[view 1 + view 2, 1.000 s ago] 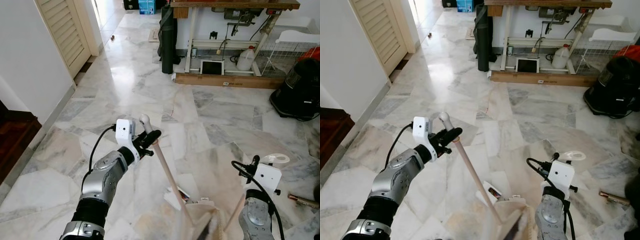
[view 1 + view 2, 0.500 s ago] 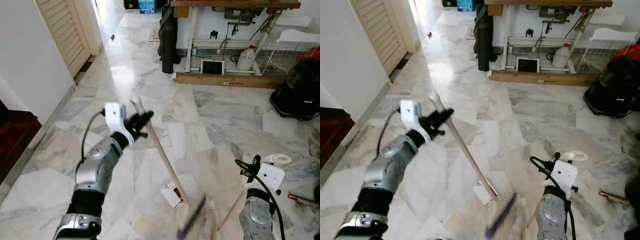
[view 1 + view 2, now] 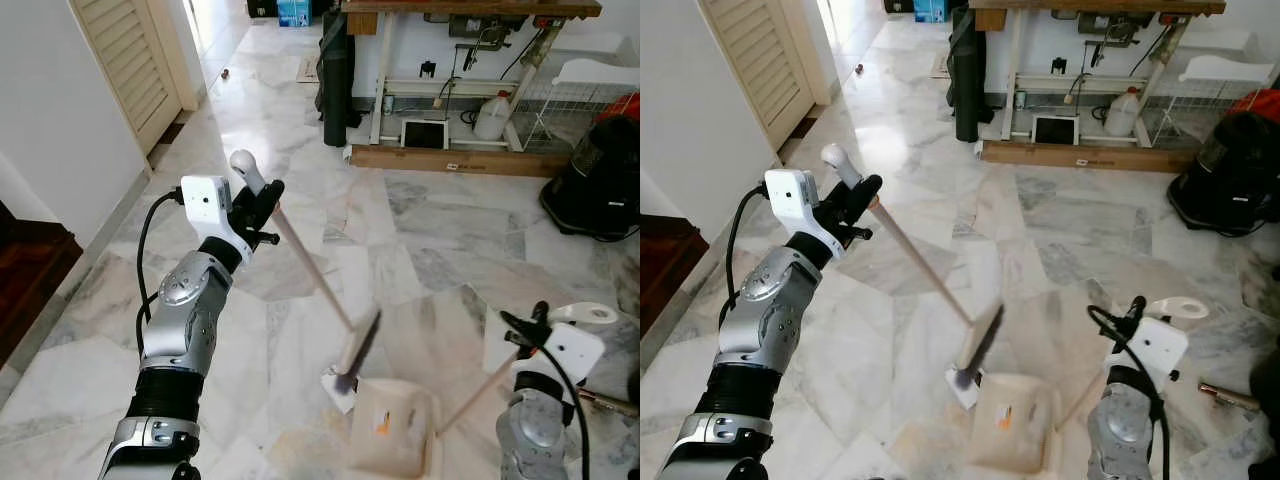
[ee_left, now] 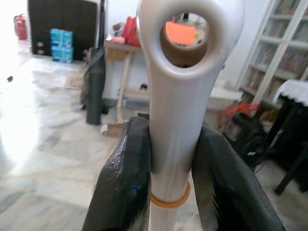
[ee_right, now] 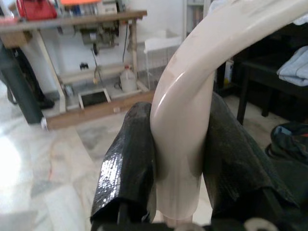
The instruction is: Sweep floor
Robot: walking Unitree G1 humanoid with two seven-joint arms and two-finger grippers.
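Observation:
My left gripper [image 3: 262, 197] is shut on the white looped top of a broom handle [image 4: 185, 96], held out ahead on the left. The wooden stick slants down to the dark brush head [image 3: 358, 348], blurred just above the floor. A cream dustpan [image 3: 393, 440] lies on the marble below it. Its long handle [image 5: 185, 120] rises to the right, where my right gripper [image 3: 533, 327] is shut on it. A small white scrap [image 3: 333, 385] lies at the dustpan's left edge.
A black vacuum cleaner [image 3: 598, 180] stands at the right. At the back are a workbench [image 3: 470, 10], a black bag [image 3: 337, 70], a white jug [image 3: 491, 117] and a wire rack [image 3: 575, 105]. A louvred door [image 3: 130, 60] and wall line the left.
My left gripper has carried the broom's top up and to the left. The brush head has swung from over the dustpan to its far left. The dustpan now shows more fully.

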